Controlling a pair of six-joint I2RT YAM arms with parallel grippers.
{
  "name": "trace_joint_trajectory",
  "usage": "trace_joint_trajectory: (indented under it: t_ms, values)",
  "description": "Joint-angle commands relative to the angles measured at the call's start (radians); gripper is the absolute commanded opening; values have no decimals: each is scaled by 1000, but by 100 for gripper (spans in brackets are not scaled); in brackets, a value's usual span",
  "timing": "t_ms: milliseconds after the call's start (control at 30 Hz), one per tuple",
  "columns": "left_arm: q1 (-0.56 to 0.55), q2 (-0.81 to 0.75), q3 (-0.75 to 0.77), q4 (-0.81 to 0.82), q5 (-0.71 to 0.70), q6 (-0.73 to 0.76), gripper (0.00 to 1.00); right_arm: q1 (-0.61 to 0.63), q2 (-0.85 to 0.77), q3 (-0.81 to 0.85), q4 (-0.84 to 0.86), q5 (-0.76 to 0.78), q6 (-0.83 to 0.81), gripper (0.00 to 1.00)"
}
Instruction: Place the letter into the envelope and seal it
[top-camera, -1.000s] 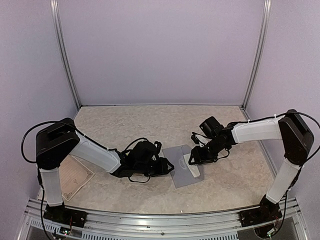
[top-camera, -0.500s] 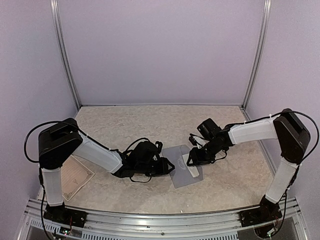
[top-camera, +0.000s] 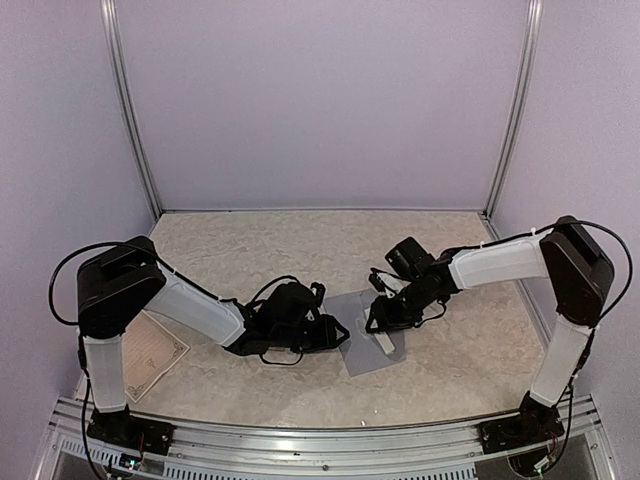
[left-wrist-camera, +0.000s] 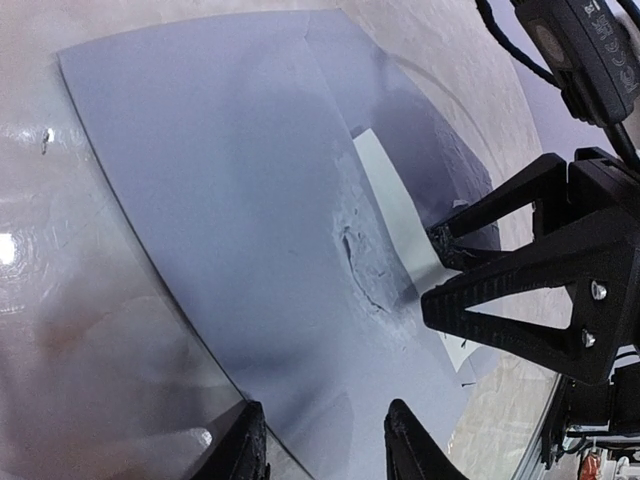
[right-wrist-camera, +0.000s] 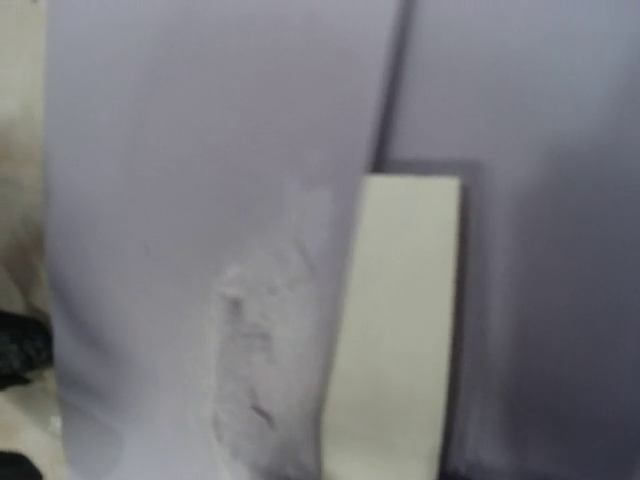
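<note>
Paper in a flat grey-lavender tone makes up the envelope (top-camera: 358, 352), a rectangle lying skewed on the bench (top-camera: 300, 250), about midway between its left and right edges and closer to the near edge than the far one. A fold line runs along the envelope's length, and beside it the matte surface carries a scuffed, crumpled patch (left-wrist-camera: 355, 250) with small tears or creases. A pale, cream-white strip, the letter (right-wrist-camera: 395, 330), lies along the envelope with one squared end tucked against the fold; how far it sits inside cannot be made out, and its other end is cut off at the bottom of the right wrist view, which is soft and blurred. The left gripper (left-wrist-camera: 325, 445) shows only two black tips, cut off at the frame's bottom. Its jaws are parted, with bare paper in the gap at the envelope's edge. The right gripper (left-wrist-camera: 438, 265), black with ribbed triangular fingers (left-wrist-camera: 520, 300), comes in from the opposite side. Its jaws are apart with the letter's middle between the tips, but I cannot tell whether they pinch it or only rest there. From above, both grippers hide parts of the envelope. The bench is mottled beige, stone-like. A tan sheet (top-camera: 150, 350) with a printed border lies near the near left corner, partly under the left arm.
</note>
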Motion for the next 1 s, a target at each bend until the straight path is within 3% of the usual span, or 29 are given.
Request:
trace_joint_trajectory:
  t_ms: [0,400,567,967]
  values:
    - [0,34,13,-12,18,-3,38,30,39,20,-21,-3,9,44]
    - [-4,30,12,-8,11,-6,38,59,44,51,-41,18,30,44]
    - [-4,-17,-13,-11,-20,-1,40,60,-13,59,-98,89,37,49]
    - [-52,-65,-42,-25,-22,-19,46,71,-96,-41,-91,101,94,53]
